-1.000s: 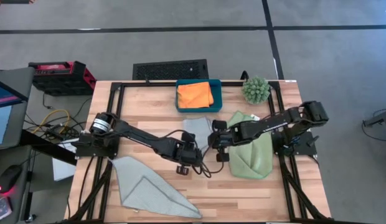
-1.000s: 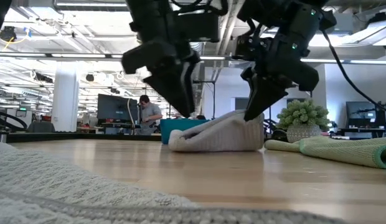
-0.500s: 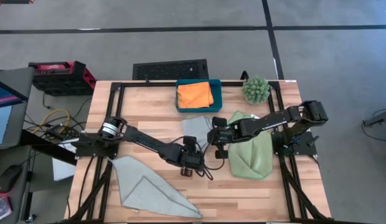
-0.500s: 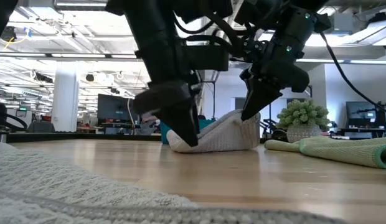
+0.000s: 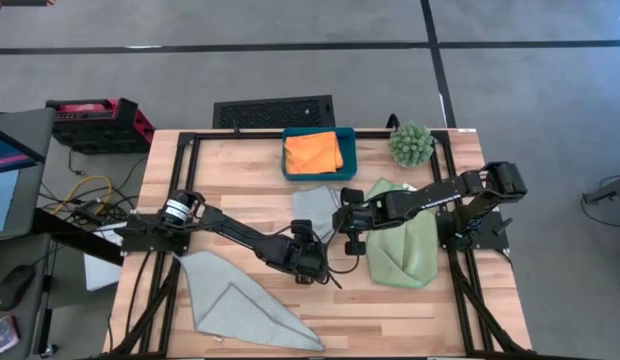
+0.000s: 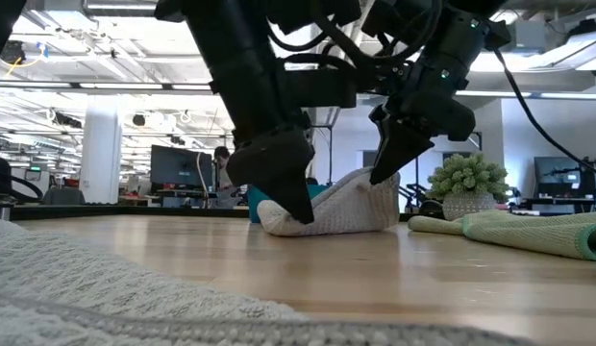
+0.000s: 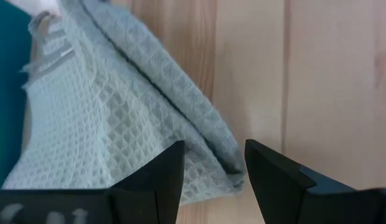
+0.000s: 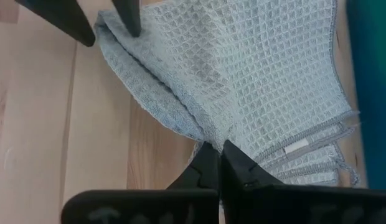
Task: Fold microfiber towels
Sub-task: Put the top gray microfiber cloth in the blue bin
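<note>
Four microfiber towels in view on the wooden worktop [image 5: 230, 170]. The orange towel [image 5: 312, 152] lies folded inside the teal tray [image 5: 348, 156] at the far edge, middle. The light green towel [image 5: 402, 248] lies folded on the right side, near the spiky green plant [image 5: 411, 143] in the far right corner. One pale grey-blue towel [image 5: 235, 305] lies spread and partly turned over at the near left. The second grey-blue towel [image 5: 315, 207] sits mid-worktop, just in front of the tray, bunched into a low hump in the low view.

Left claw [image 5: 308, 262] is down at the near-left corner of this middle towel, fingers spread. In the left wrist view the left claw's fingers [image 7: 274, 180] straddle the towel's folded corner, with wood grain showing between and beyond them; whether the tips touch the cloth cannot be told.

Right claw [image 5: 347, 226] is at the towel's right edge, fingers pressed together, pinching the cloth. In the right wrist view the waffle-weave fabric gathers into the closed tips, and the towel's hemmed edge and white label [image 8: 297, 147] lie just beside them. In the low view the cloth rises toward this claw, lifted off the worktop on that side.

A person [image 6: 221, 173] shows far back in the room, at a desk.
</note>
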Action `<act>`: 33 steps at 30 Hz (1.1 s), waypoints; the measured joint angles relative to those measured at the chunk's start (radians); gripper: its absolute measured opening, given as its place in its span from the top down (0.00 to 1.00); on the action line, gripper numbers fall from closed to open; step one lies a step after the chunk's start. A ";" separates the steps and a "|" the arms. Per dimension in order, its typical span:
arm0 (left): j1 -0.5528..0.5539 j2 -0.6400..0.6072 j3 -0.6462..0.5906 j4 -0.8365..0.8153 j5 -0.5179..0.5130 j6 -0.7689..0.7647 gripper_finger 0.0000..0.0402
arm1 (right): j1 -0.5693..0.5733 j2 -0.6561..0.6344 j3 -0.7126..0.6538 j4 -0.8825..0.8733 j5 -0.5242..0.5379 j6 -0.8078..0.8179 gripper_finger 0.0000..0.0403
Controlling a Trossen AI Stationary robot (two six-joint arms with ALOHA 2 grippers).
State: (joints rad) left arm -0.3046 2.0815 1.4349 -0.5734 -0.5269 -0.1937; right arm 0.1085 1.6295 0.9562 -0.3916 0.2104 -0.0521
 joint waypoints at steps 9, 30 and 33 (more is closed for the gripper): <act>0.002 0.017 0.000 -0.016 -0.024 -0.027 0.59 | 0.001 0.000 0.000 0.002 0.000 0.000 0.97; 0.019 0.048 0.113 -0.301 -0.184 -0.039 0.96 | 0.000 -0.077 0.000 -0.022 0.009 -0.009 0.97; 0.030 0.037 0.167 -0.377 -0.215 -0.027 0.97 | -0.001 -0.131 0.000 -0.043 0.065 -0.030 0.97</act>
State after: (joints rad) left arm -0.2751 2.1184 1.6017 -0.9509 -0.7419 -0.2207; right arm 0.1078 1.4987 0.9565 -0.4345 0.2754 -0.0824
